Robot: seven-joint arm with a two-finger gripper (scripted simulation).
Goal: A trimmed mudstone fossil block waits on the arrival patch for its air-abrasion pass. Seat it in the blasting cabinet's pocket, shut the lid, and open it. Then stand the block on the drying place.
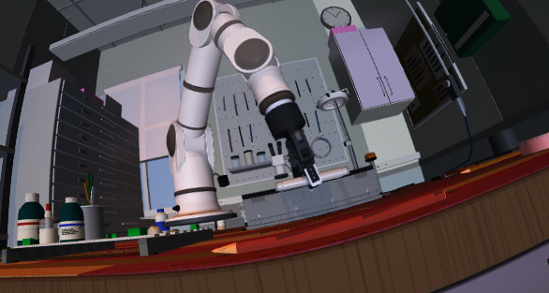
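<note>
My gripper [312,177] reaches down to the pale bar handle [311,179] that runs along the top of the grey blasting cabinet [311,198], and it is open, holding nothing. The cabinet sits low on the red bench, just right of my arm's base, and its lid lies flat and closed. The mudstone block is not visible from this low side camera, and neither are the arrival patch and the drying place.
Behind the cabinet a pegboard [276,124] with tools and jars covers the wall. A dark tray [107,246] with bottles and a cup [92,222] lies at the bench's left. A drawer cabinet [75,148] stands far left, a wall cabinet upper right.
</note>
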